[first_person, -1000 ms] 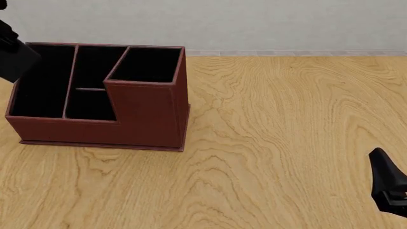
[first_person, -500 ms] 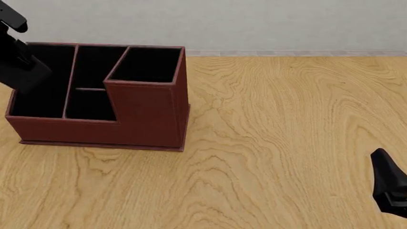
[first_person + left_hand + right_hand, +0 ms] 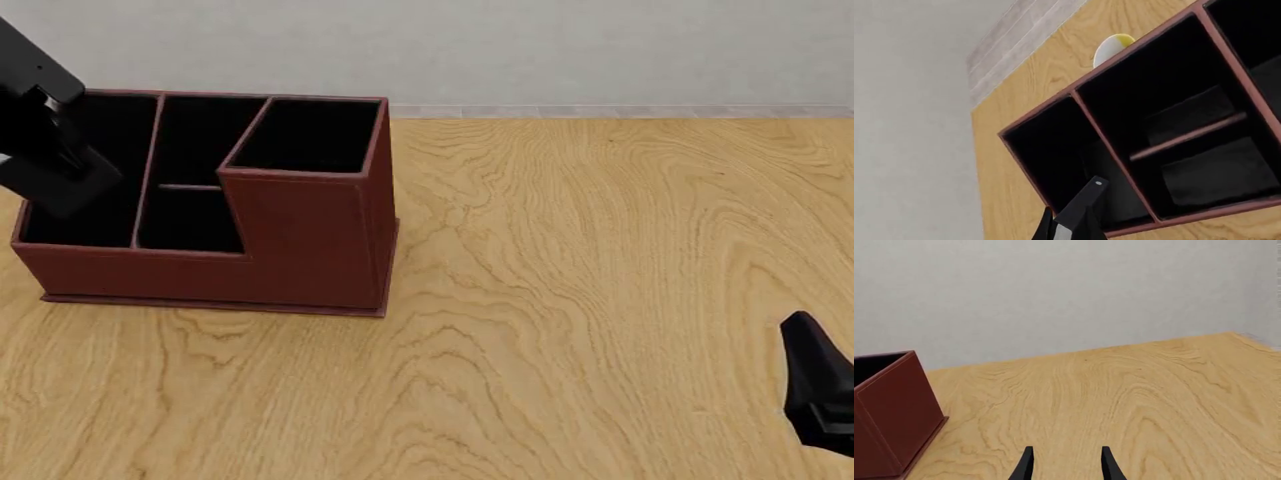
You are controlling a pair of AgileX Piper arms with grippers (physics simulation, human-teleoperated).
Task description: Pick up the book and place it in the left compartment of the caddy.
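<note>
Left tool (image 3: 54, 170) hangs above the caddy's (image 3: 307, 250) left compartment (image 3: 80, 200), at nine o'clock; its opening cannot be told. Right tool (image 3: 1066, 465) sits parted, empty.

1. I find no readable text, label, brand, number or sign in any of my three views.
2. The caddy (image 3: 307, 235) shows plain reddish-brown walls with no marking, in the front view and in both wrist views.
3. The table (image 3: 601, 280) shows wood grain only; the wall behind it is blank.
4. The visible arm parts carry no legible lettering.
</note>
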